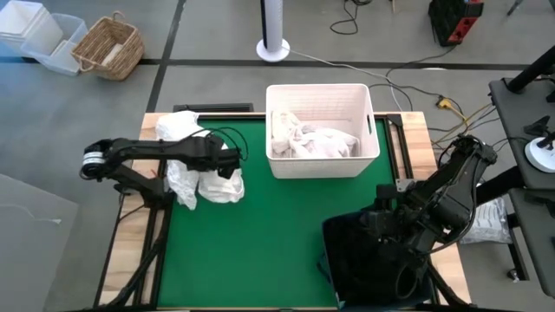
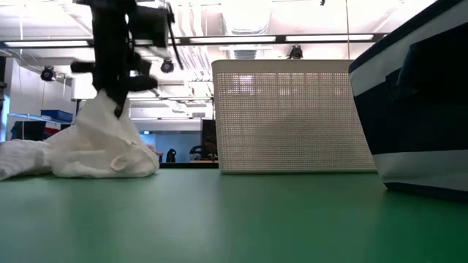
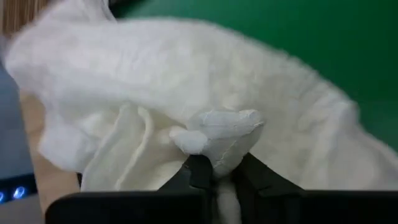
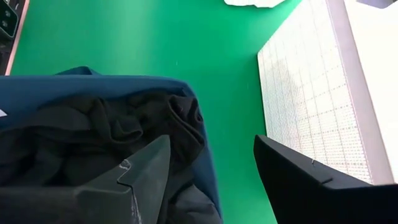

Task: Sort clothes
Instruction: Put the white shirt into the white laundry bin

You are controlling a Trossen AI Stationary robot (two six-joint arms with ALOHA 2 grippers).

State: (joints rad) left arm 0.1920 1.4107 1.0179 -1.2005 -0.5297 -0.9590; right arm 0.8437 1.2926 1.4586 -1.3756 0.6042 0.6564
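A pile of white clothes lies on the green mat near the table's left edge. My left gripper is over the pile, shut on a white garment, seen in the low view rising to the gripper. More white clothes fill the white plastic bin. Dark clothes lie in the navy fabric bin. My right gripper is open above that bin's rim. My left gripper pinches a bunched fold of the white garment between its two fingers, coming from above and pointing down. The fold is drawn up into a peak below the fingers, while the rest of the garment lies on the mat.
The white bin stands at the far middle of the mat, the navy bin at the near right corner. Open green mat lies between them and the pile. A wicker basket and fan base are on the floor beyond.
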